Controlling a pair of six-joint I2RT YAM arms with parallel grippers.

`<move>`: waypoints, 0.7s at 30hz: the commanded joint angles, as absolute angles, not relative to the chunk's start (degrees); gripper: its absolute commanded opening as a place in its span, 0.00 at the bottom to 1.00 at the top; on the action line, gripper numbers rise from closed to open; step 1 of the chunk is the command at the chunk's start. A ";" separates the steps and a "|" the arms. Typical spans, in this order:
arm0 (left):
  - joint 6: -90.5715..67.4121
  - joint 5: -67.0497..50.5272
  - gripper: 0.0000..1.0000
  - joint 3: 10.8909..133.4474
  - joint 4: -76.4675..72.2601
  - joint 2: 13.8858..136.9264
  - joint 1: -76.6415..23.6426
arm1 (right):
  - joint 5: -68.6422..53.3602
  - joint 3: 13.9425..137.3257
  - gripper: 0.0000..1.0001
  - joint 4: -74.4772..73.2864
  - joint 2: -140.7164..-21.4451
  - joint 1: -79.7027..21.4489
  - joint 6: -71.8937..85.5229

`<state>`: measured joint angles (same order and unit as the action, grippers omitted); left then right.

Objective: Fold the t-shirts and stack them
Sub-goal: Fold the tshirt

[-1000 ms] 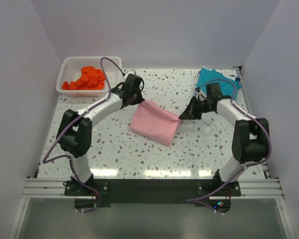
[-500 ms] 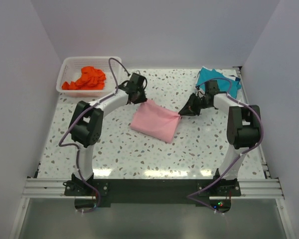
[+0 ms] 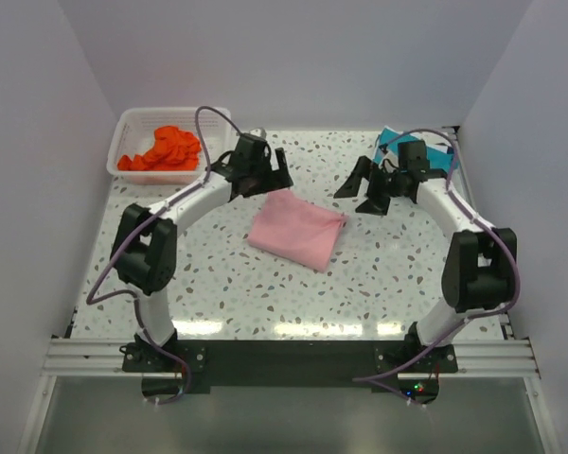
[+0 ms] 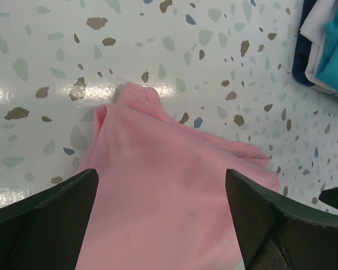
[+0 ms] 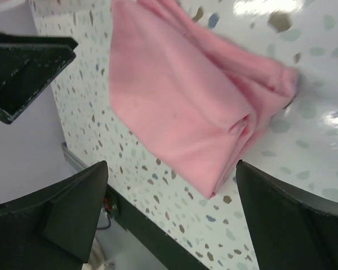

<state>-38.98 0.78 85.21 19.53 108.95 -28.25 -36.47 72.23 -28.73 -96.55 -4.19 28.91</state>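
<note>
1. The left claw point(image 3: 268, 176) is spread wide and grips nothing. Its wrist view shows both fingers well apart, with the pink t-shirt point(image 3: 298, 230) lying between and beneath them on the table point(image 3: 218, 274).
2. The right claw point(image 3: 362, 190) is also fully open and empty. The pink t-shirt sits just below and inward of it, one bunched corner nearest its fingers.
3. The shirt lies as a compact, doubled rectangle, free of both claws. This suggests a fold is laid and the cloth is left to settle flat.
4. The teal t-shirt point(image 3: 439, 161) lies behind the right claw, probably as the stack's base or waiting its turn; I cannot tell which.
5. The orange-red t-shirt point(image 3: 166, 149) is heaped in the white basket point(image 3: 123, 128), outward of the left claw and apparently not yet folded.
6. Both arms arch from their bases and curve inward, their wrists tilted down, facing each other across the shirt's far edge.
</note>
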 commanded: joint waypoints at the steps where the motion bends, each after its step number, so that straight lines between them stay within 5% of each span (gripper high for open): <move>1: -40.60 -4.65 1.00 80.09 15.47 103.36 -28.47 | -36.30 68.30 0.99 -26.04 -92.12 -10.26 30.32; 7: -41.92 -6.15 1.00 75.23 11.25 102.39 -29.09 | -35.95 68.99 0.99 -22.42 -95.88 -15.55 31.38; 21: -40.61 -6.68 1.00 85.95 14.50 116.45 -27.95 | -33.22 81.21 0.99 -26.72 -112.32 -14.07 28.21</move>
